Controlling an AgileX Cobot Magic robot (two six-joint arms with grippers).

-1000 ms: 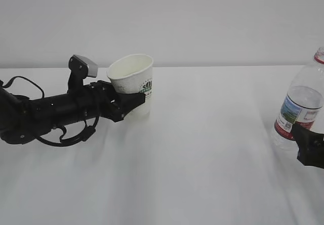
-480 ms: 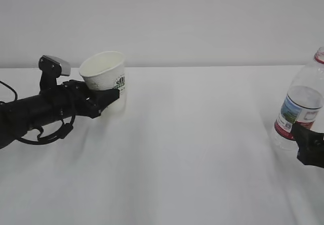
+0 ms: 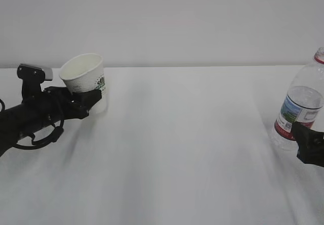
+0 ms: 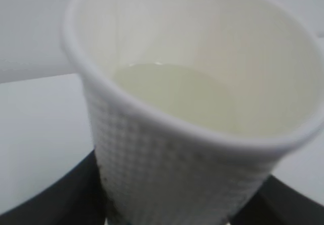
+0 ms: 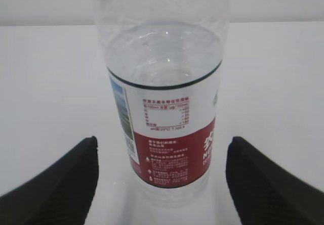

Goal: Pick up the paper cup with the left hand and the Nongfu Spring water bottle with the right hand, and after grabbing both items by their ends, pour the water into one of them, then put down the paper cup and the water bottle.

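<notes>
White cloth covers the table (image 3: 177, 149) from edge to edge, lightly creased, and a plain pale wall rises behind its far edge. Apart from the two arms and what they tend, nothing else shows on it.

At the far left the left hand (image 3: 83, 99) reaches in low over the cloth, its black arm trailing looped cables (image 3: 35, 136) and carrying a silver-grey box (image 3: 36, 72) on top. Its jaws are pinching the cup (image 3: 83, 74) low on the body, one dark finger on each side, as the left wrist view shows at the bottom corners. The cup tilts, rim leaning to the left and toward the near side, and its green-black logo faces right. Whether its base touches the cloth I cannot tell. Inside, water (image 4: 192, 101) lies pale and shallow below the rim.

At the far right, well apart from the cup, the bottle (image 3: 302, 103) stands upright on the cloth, its red neck ring cut by the frame's edge. Its red-and-white label with the landscape picture wraps the lower body, and the water line sits just above the label. The right hand (image 5: 162, 184) waits on the near side of the bottle; its jaws are spread wide, one finger on each side of the label with clear gaps between, touching nothing.

Between cup and bottle lies open cloth, with nothing in the path from one to the other.
</notes>
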